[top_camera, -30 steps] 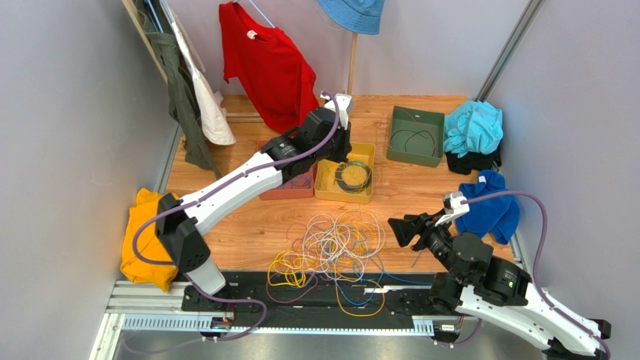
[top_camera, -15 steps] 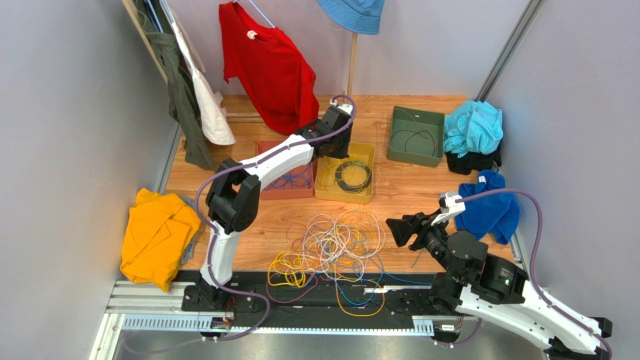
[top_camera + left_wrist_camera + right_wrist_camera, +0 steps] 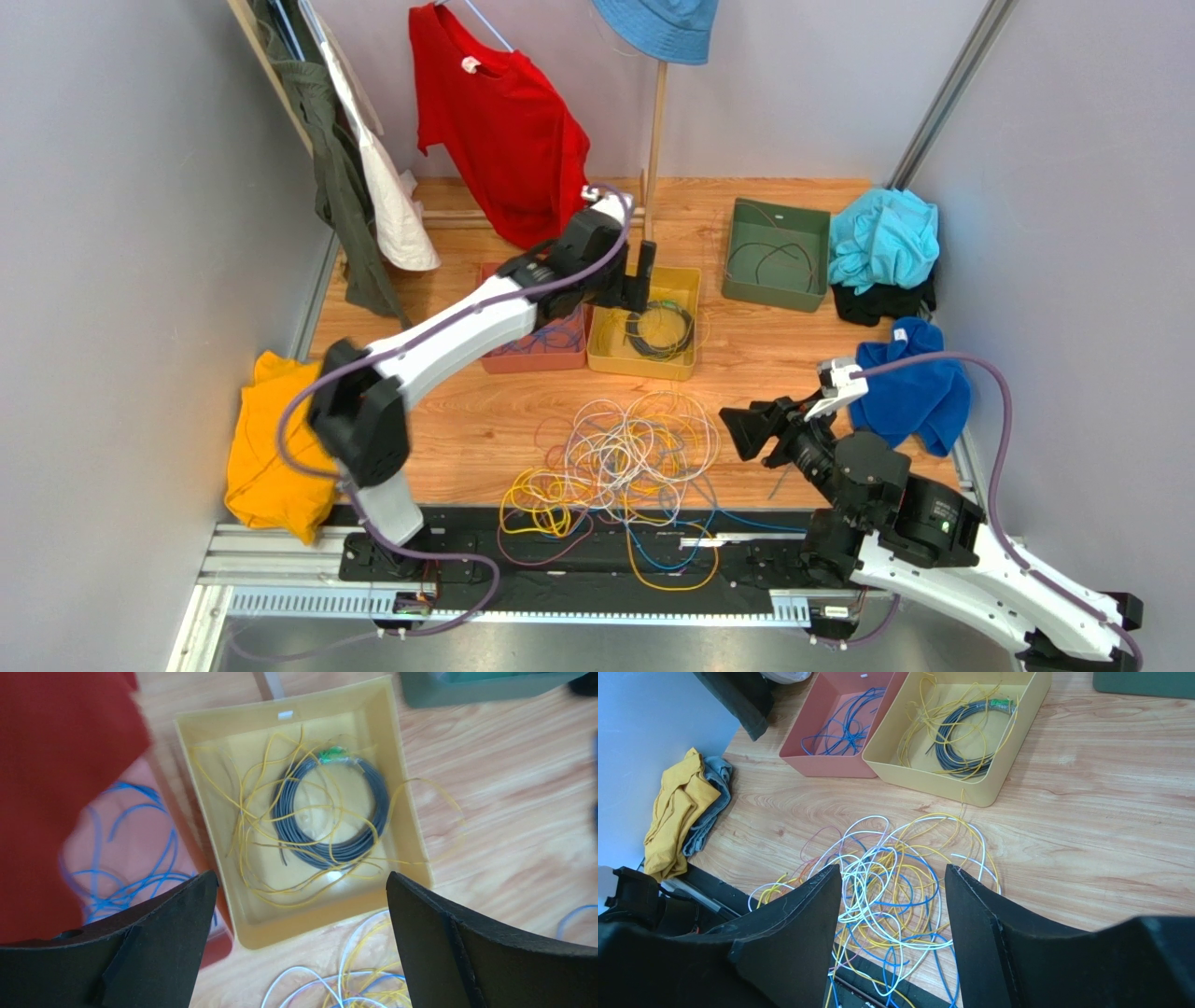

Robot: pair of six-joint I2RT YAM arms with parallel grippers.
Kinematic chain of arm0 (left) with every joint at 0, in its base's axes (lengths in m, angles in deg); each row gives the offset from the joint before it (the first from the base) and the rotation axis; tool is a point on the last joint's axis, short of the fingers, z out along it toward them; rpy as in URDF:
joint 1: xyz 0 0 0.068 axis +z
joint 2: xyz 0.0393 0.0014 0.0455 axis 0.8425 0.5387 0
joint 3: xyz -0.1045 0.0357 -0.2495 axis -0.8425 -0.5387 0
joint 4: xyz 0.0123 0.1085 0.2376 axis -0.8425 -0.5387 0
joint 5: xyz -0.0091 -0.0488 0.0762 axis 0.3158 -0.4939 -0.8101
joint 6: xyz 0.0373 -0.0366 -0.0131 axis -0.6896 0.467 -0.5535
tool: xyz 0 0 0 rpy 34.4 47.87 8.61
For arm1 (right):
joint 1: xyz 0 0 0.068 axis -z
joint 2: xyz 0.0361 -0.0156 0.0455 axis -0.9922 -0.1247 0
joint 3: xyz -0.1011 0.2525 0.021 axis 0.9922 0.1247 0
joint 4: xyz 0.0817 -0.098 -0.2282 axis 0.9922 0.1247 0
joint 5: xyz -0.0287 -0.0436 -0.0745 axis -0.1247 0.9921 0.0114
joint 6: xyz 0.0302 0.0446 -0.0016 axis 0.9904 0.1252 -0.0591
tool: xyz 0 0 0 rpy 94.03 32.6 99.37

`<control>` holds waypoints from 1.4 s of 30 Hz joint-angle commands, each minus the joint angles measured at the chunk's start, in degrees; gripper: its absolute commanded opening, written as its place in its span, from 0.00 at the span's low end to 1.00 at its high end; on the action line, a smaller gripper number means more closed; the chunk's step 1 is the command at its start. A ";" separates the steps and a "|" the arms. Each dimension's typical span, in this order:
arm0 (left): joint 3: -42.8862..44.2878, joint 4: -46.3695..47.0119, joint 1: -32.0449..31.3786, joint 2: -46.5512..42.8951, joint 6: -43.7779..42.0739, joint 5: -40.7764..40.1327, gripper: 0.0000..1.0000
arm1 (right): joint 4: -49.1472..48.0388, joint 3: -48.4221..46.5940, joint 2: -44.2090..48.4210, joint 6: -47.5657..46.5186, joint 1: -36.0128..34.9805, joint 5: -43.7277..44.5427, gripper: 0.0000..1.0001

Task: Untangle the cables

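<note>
The cables (image 3: 631, 455) lie as a tangled heap of yellow, white and blue loops on the wooden table near its front edge; some trail onto the black rail. They also show in the right wrist view (image 3: 899, 875) and at the bottom of the left wrist view (image 3: 351, 987). My left gripper (image 3: 643, 273) (image 3: 302, 876) hovers open and empty over the yellow tray (image 3: 645, 367) (image 3: 295, 934), which holds yellow cables and a dark coil (image 3: 330, 822). My right gripper (image 3: 741, 427) (image 3: 892, 868) stands open and empty above the heap's right side.
A salmon tray (image 3: 540, 357) with blue cables sits left of the yellow one, a green tray (image 3: 774, 294) at the back right. Clothes lie around: orange (image 3: 274, 448), blue (image 3: 919, 399), teal (image 3: 884, 238), a hanging red shirt (image 3: 505, 119). A wooden pole (image 3: 654, 126) stands behind.
The left arm has shifted its elbow back to the left while its gripper stayed over the yellow tray; its jaws now stand wide. The right arm has barely moved.
</note>
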 commanded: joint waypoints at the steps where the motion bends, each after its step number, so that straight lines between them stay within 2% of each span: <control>1: -7.84 2.41 -3.59 -17.18 -0.74 -8.30 0.99 | -2.84 1.14 1.00 1.54 -0.25 -0.88 0.60; 3: -14.14 2.24 -5.44 -24.21 0.39 -12.26 0.99 | -2.66 1.15 1.35 2.24 -0.25 -1.49 0.60; 8: -27.52 0.05 -10.61 -39.57 6.19 -14.64 0.99 | -2.40 1.76 1.79 3.47 -0.25 -2.98 0.59; 11: -36.13 -2.93 -15.52 -46.61 12.16 -15.60 0.93 | -2.75 2.29 1.35 3.91 -0.25 -4.04 0.59; 14: -44.57 -3.13 -19.57 -50.84 19.37 -14.56 0.81 | -3.01 2.81 0.48 4.09 -0.25 -4.04 0.58; 16: -50.11 -2.08 -20.90 -51.39 23.94 -13.25 0.68 | -3.27 2.90 0.12 4.70 -0.34 -4.13 0.58; 17: -51.52 -1.29 -21.43 -51.56 25.26 -12.63 0.61 | -3.45 2.99 0.04 4.97 -0.25 -4.56 0.58; 18: -53.89 -0.85 -21.87 -51.48 27.28 -12.19 0.44 | -3.71 2.90 -0.05 5.14 -0.25 -4.83 0.58; 19: -54.87 -0.32 -23.01 -51.74 27.99 -12.18 0.42 | -3.63 2.90 -0.23 5.67 -0.25 -5.09 0.57; 22: -57.42 -1.36 -25.12 -54.54 30.80 -14.02 0.42 | -2.84 2.81 -0.49 6.72 -0.34 -5.80 0.57; 26: -61.54 -3.03 -25.83 -58.76 34.49 -14.82 0.60 | -3.19 3.87 -0.93 7.69 -0.25 -6.41 0.57; 31: -65.68 -3.13 -25.92 -60.79 37.40 -14.56 0.73 | -4.86 4.92 -3.04 7.96 -0.25 -7.03 0.56; 38: -67.44 -0.05 -25.83 -59.21 37.58 -13.77 0.74 | -7.75 6.59 -12.96 7.51 -0.25 -5.89 0.57; 42: -67.71 1.70 -25.92 -59.30 36.79 -13.50 0.74 | -10.91 8.44 -20.51 9.45 -0.25 -0.89 0.59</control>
